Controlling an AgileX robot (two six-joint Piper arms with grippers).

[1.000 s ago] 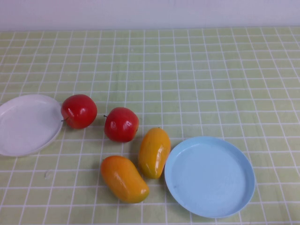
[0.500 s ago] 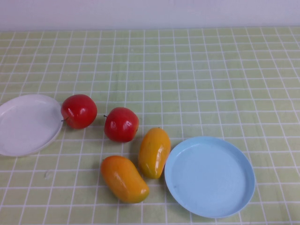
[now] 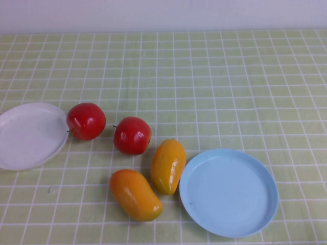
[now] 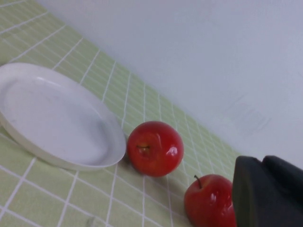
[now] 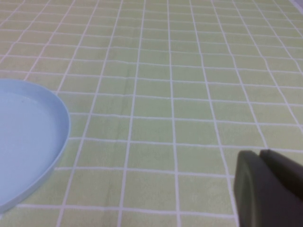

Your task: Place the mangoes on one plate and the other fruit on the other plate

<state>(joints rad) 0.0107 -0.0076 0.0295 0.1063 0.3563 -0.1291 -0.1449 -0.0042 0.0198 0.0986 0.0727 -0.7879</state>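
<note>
Nothing is shifting on the table since a second ago — both apples, both mangoes and both plates are lying exactly where they were.

Neither arm is showing in the high view. The left gripper (image 4: 267,191) is peeking in only as a dark block at the corner of its own wrist view, fingers pressed together on nothing, hanging near the apples and the white plate. The right gripper (image 5: 270,189) is likewise cut to a dark corner in its wrist view, fingers together and empty, hovering over bare cloth just beside the blue plate.

The white plate (image 3: 28,133) is running off the left edge of the high view, so part of its rim is hidden. The blue plate (image 3: 229,192) is sitting close to the near edge, whole but barely.

Counting: two red apples, two mangoes, two plates. One apple (image 3: 86,121) is resting just beside the white plate's rim, the second apple (image 3: 132,135) lying near it toward the middle. One mango (image 3: 167,166) is lying just beside the blue plate's rim, and the other mango (image 3: 135,194) is lying close on its left, nearer the front edge. Both plates are holding nothing. All of it is sitting on the green checked tablecloth (image 3: 214,81).
</note>
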